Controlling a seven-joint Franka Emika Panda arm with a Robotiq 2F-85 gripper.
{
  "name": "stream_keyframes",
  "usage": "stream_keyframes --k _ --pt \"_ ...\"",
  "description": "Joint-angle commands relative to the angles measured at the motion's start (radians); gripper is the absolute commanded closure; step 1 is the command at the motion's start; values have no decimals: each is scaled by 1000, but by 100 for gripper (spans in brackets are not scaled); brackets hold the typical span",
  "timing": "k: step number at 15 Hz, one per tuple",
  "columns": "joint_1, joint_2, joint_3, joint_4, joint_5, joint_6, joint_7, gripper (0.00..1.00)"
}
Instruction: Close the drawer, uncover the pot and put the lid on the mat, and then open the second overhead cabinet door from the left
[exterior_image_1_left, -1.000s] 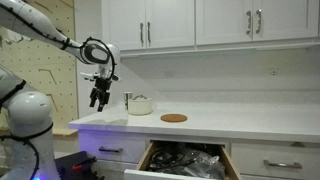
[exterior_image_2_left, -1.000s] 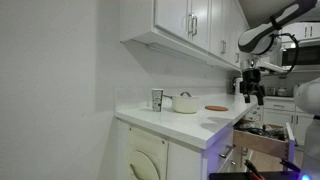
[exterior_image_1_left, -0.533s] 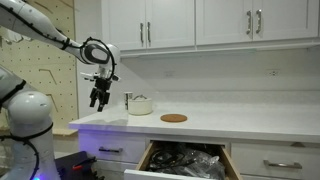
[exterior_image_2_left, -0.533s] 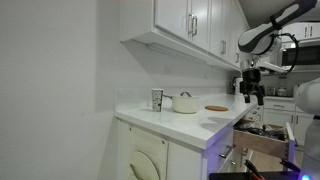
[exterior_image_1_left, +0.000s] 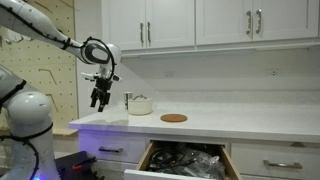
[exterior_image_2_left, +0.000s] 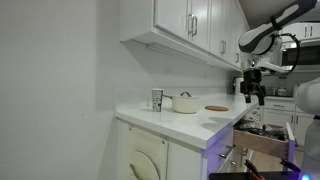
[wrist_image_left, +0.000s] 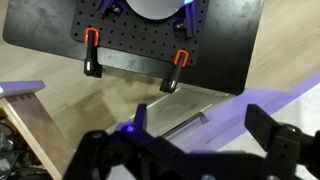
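Note:
The drawer (exterior_image_1_left: 185, 160) under the white counter stands pulled open with black cables and clear plastic bags inside; it also shows in an exterior view (exterior_image_2_left: 262, 137). A white pot with its lid on (exterior_image_1_left: 140, 104) sits on the counter, also seen in an exterior view (exterior_image_2_left: 186, 102). A round brown mat (exterior_image_1_left: 173, 118) lies to its side in both exterior views (exterior_image_2_left: 216, 108). White overhead cabinet doors (exterior_image_1_left: 172, 22) hang closed above. My gripper (exterior_image_1_left: 98, 99) hangs open and empty in the air off the counter's end, apart from everything. In the wrist view the jaws (wrist_image_left: 200, 130) are spread over a closed drawer front with a handle (wrist_image_left: 185, 121).
A cup (exterior_image_2_left: 157, 99) stands by the pot. A pegboard wall (exterior_image_1_left: 55, 70) is behind the arm. A black perforated board with orange clamps (wrist_image_left: 140, 40) lies on my stand above the wooden floor. A white appliance door (exterior_image_2_left: 148, 158) is under the counter.

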Motion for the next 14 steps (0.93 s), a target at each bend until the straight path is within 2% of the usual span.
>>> stream_keyframes --k 1,7,14 --pt "-67 4 -44 6 -36 4 -28 0" --pt "-197 17 -163 23 -115 54 -56 0" --pt "-312 62 -256 33 -159 201 -43 0"
